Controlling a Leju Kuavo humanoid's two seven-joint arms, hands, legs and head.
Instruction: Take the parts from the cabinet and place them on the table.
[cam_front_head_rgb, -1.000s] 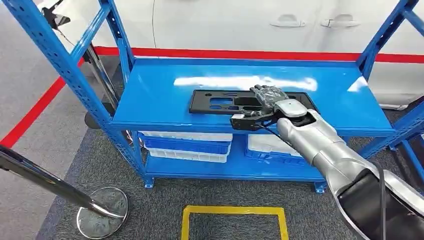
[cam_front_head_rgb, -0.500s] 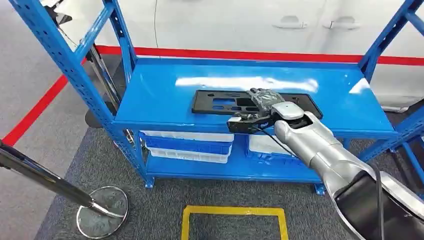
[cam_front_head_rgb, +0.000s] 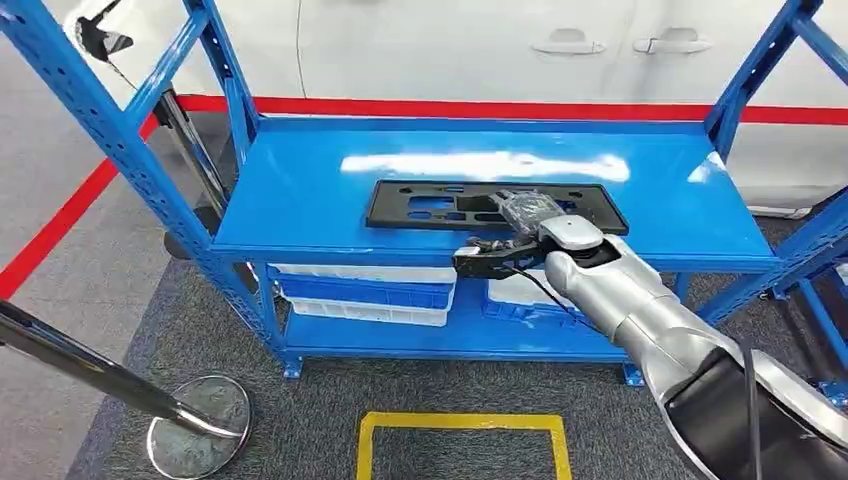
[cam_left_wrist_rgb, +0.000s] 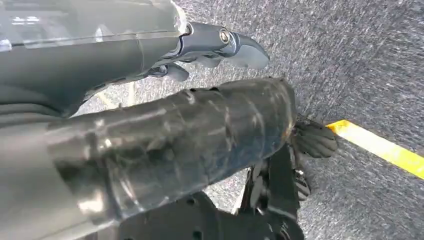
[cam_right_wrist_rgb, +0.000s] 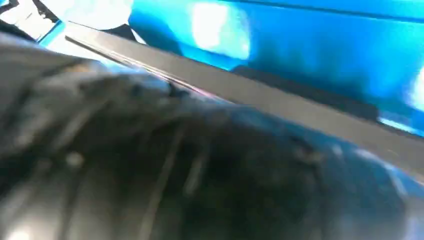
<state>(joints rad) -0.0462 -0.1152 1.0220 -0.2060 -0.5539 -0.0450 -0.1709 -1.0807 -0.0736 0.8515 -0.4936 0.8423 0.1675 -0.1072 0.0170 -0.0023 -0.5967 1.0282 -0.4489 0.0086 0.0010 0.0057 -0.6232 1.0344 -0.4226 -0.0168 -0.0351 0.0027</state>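
A flat black plastic part with cut-outs lies on the blue cabinet's top shelf, close to its front edge. My right hand rests on the part's right half, fingers lying over its top. I cannot see the thumb or whether there is a grip. In the blurred right wrist view the part's long dark edge runs across the blue shelf just past my hand. My left hand hangs over the grey carpet with nothing in it.
White and blue bins sit on the lower shelf. Blue uprights frame the cabinet on both sides. A stanchion base stands on the floor at the left, and a yellow floor marking lies in front. A white car stands behind.
My right hand has slid back over the part toward the shelf's front edge. The camera shifted slightly; the part stays where it lay.
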